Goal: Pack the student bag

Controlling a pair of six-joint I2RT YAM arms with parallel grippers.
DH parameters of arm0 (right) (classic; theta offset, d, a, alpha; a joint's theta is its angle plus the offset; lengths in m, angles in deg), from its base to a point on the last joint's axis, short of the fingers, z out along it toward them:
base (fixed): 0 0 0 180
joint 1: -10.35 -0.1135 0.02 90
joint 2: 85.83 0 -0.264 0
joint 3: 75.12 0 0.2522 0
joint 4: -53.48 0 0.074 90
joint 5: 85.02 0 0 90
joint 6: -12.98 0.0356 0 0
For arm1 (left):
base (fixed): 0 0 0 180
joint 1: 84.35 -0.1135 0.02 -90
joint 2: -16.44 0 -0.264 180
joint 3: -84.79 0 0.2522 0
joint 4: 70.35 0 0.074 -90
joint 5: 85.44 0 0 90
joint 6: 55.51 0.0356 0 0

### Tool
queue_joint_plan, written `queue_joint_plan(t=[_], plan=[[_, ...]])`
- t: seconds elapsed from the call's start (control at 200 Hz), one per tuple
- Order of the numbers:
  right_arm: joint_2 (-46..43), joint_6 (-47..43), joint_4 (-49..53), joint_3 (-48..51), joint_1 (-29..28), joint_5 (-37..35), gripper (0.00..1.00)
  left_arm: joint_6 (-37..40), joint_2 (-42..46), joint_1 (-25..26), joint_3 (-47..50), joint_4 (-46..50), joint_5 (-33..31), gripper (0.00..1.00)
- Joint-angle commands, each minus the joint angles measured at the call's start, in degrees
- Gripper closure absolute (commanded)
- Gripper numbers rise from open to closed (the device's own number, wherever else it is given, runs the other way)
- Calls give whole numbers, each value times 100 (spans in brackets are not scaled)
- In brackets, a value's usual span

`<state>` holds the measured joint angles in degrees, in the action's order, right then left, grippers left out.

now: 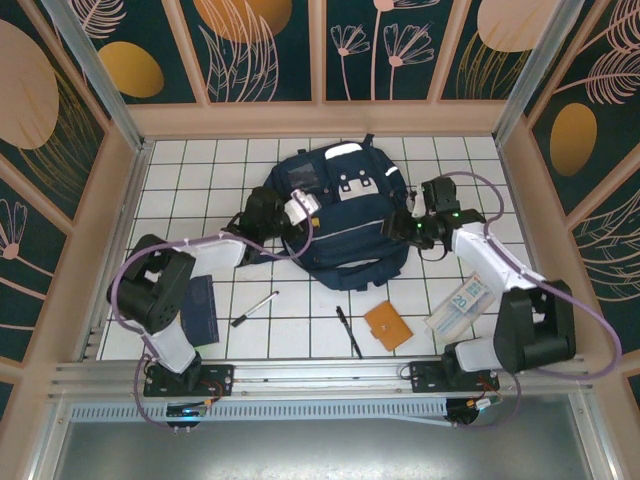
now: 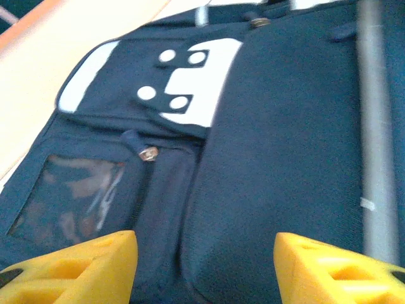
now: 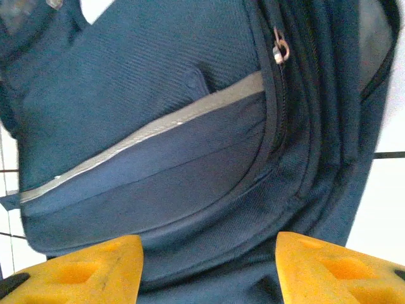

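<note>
Left hand (image 2: 204,253) and right hand (image 3: 210,253) both open, fingers apart, at opposite sides of the navy student bag (image 1: 345,215)

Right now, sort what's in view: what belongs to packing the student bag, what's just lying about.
The job:
student bag

Lying about, perhaps waiting to be packed:
notebook
white pen
black pen
orange wallet
printed packet

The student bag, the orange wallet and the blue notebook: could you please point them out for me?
student bag (image 1: 345,225), top external view, middle of its navy front panel.
orange wallet (image 1: 387,325), top external view, centre of its flat face.
blue notebook (image 1: 201,310), top external view, middle of its cover.
</note>
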<state>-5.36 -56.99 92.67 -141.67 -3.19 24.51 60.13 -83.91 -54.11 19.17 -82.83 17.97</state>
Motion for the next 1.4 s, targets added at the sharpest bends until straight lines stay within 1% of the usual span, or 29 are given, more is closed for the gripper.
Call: queue_joint_plan(t=[0.0, 0.1, 0.17, 0.235, 0.3, 0.38, 0.44, 0.495, 0.545, 0.636, 0.701, 0.801, 0.881, 0.946, 1.006, 1.066, 1.126, 1.196, 1.226, 1.281, 1.361, 1.396], plan=[[458, 36, -896, 231, -32, 510, 46, -851, -343, 8, -486, 406, -951, 42], [884, -26, -1633, 216, -154, 884, 51, -1105, -563, -18, -771, 683, -1387, 42], [1223, 24, -2146, 121, -290, 1139, 53, -1411, -675, -145, -972, 885, -1619, 42], [1583, 81, -2483, -81, -437, 1325, 54, -1768, -619, -347, -1088, 988, -1444, 42], [1873, 160, -2818, -244, -573, 1311, 55, -1990, -367, -484, -1094, 993, -1228, 42], [2077, 297, -3363, -293, -623, 1277, 57, -2033, 121, -493, -1072, 1021, -1142, 42], [2106, 369, -3476, -356, -591, 1200, 55, -2113, 519, -494, -1121, 1158, -1053, 42], [1965, 317, -3328, -383, -582, 1074, 53, -2221, 792, -493, -1176, 1365, -945, 42], [1699, 209, -3049, -346, -580, 852, 51, -2153, 1022, -493, -1212, 1623, -622, 42], [1167, -93, -2240, -232, -586, 411, 41, -1535, 1351, -493, -1057, 1939, 320, 44], [634, -198, -1635, 10, -590, 27, 36, -841, 1516, -481, -817, 2032, 713, 46], [-125, -268, -942, 428, -609, -215, 33, -176, 1475, -469, -691, 2270, 639, 46], [-599, -332, -271, 603, -720, -301, 33, 12, 1332, -420, -824, 2577, 597, 49], [-931, -221, 117, 715, -990, -341, 33, -34, 1369, -338, -740, 2622, 590, 51], [-1175, 58, 203, 894, -1410, -220, 34, -257, 1576, -250, -486, 2497, 629, 49], [-1279, 433, 105, 1109, -1866, -13, 35, -756, 1839, -220, -132, 2289, 538, 48], [-1318, 843, 114, 1305, -2412, -258, 37, -1006, 2132, -210, 191, 2178, 507, 49], [-1338, 1188, 284, 1522, -2783, -562, 37, -633, 2449, -115, 506, 2238, 517, 49], [-1366, 1289, 340, 1617, -2843, -613, 37, -402, 2580, -74, 614, 2268, 478, 48], [-1474, 1434, 417, 1798, -2875, -671, 33, -105, 2749, -32, 743, 2285, 444, 47], [-1703, 1538, 493, 1908, -2962, -724, 33, 44, 2909, -19, 787, 2395, 463, 46], [-1760, 1531, 523, 1904, -2995, -722, 33, -15, 2969, -18, 799, 2453, 384, 46]])
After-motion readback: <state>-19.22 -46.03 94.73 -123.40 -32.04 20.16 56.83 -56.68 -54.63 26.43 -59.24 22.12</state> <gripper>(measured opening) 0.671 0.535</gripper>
